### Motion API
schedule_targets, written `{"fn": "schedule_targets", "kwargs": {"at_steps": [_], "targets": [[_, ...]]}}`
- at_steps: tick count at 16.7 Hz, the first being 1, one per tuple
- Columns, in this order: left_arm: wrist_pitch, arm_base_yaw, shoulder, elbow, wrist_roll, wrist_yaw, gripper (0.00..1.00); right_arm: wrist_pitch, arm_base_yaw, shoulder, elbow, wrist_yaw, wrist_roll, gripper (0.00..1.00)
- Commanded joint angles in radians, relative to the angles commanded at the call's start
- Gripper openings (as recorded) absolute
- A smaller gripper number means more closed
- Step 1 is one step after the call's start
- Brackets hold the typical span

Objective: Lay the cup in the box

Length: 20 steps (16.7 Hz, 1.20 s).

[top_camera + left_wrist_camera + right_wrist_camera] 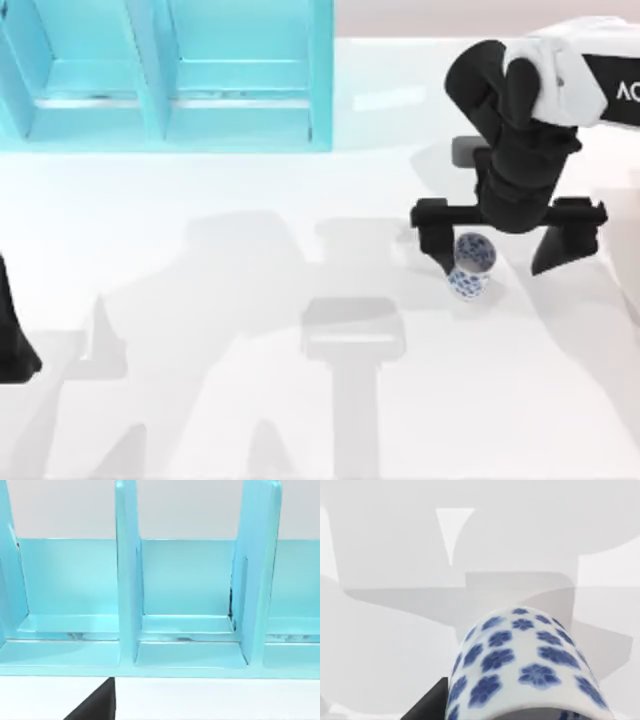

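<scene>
- Cup (pixel 470 265): small, white with dark-blue flowers, on the table at right of centre. It stands just beside the left-hand finger of the right gripper, not midway in the gap. The right wrist view sees its patterned wall (pixel 520 665) from very close.
- Right gripper (pixel 507 238): over the table's right side, its two dark fingers spread wide apart. The cup lies between them, nothing yet pinched (contact with the nearer finger cannot be settled from above).
- Box (pixel 170 75): pale-blue, divided into compartments, at the far left of the table, well apart from the cup. The left wrist view looks straight into its bays (pixel 187 600), which hold nothing visible.
- Left arm (pixel 12 335): parked at the table's left edge, near side; whether its fingers are open or shut cannot be told.
- Table (pixel 250 400): white, crossed by arm shadows.
- Step in hand (a judgement): the grasp approach, with the cup not yet taken.
- Next move calls for: centring the fingers on the cup, closing on its wall, lifting, then a long carry left and far to a compartment, where it must go down on its side.
</scene>
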Motion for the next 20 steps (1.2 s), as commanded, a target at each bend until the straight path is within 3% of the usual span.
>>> {"fn": "schedule_targets", "kwargs": {"at_steps": [10, 20], "targets": [[0.000, 0.000, 0.000, 0.000, 0.000, 0.000, 1.00, 0.000, 0.000, 0.000, 0.000, 0.000, 0.000, 0.02], [0.000, 0.000, 0.000, 0.000, 0.000, 0.000, 1.00, -0.001, -0.001, -0.002, 0.001, 0.000, 0.000, 0.00]]}}
